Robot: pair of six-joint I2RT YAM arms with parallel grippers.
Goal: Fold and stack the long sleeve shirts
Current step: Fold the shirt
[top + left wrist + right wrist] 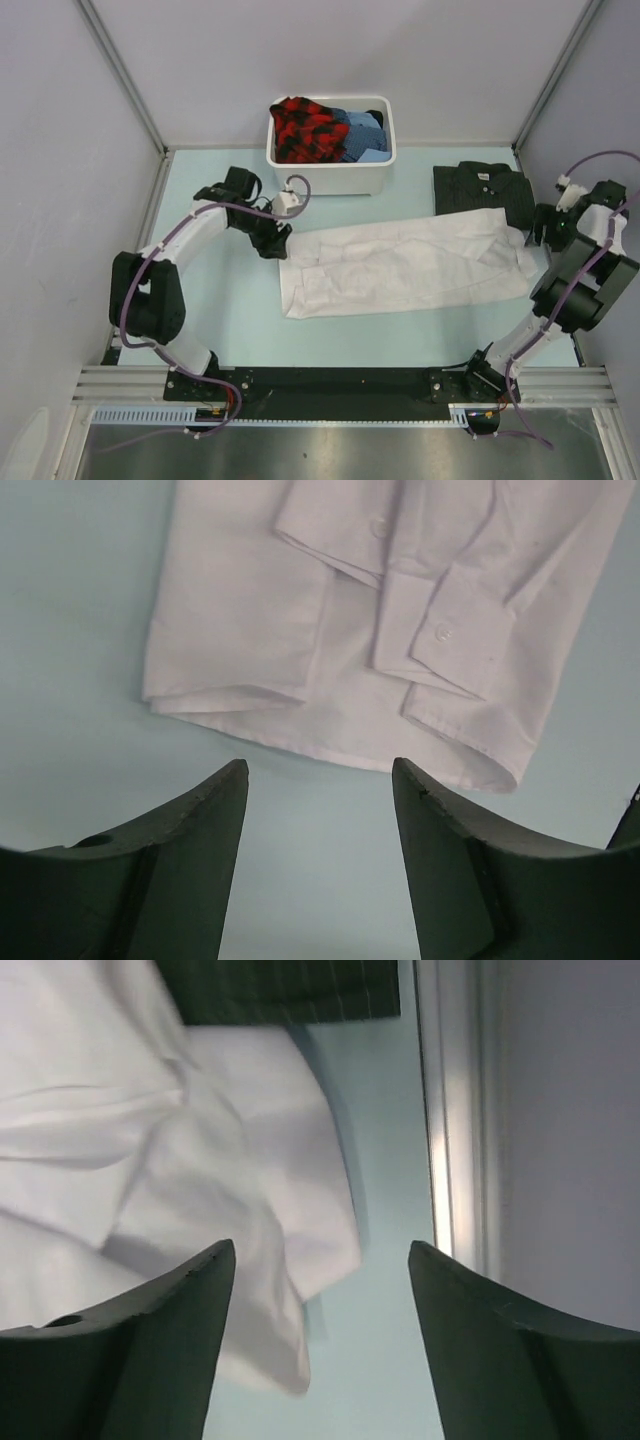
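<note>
White shirt (400, 265), soft, creased, lies in a long folded band across table (230, 320); dark striped shirt (483, 190), folded square, behind its right end. We see left gripper (318, 775), right gripper (320, 1255) open, empty.

Nothing legible anywhere: no text, label, brand or number on the white shirt (400, 265), dark striped shirt (483, 190) or tub (330, 177).

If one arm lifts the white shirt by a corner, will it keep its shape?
Probably not: the white shirt lies limp and creased, so it should droop. Thin cloth, likely light. Pushed, it would probably bunch rather than slide flat.
</note>
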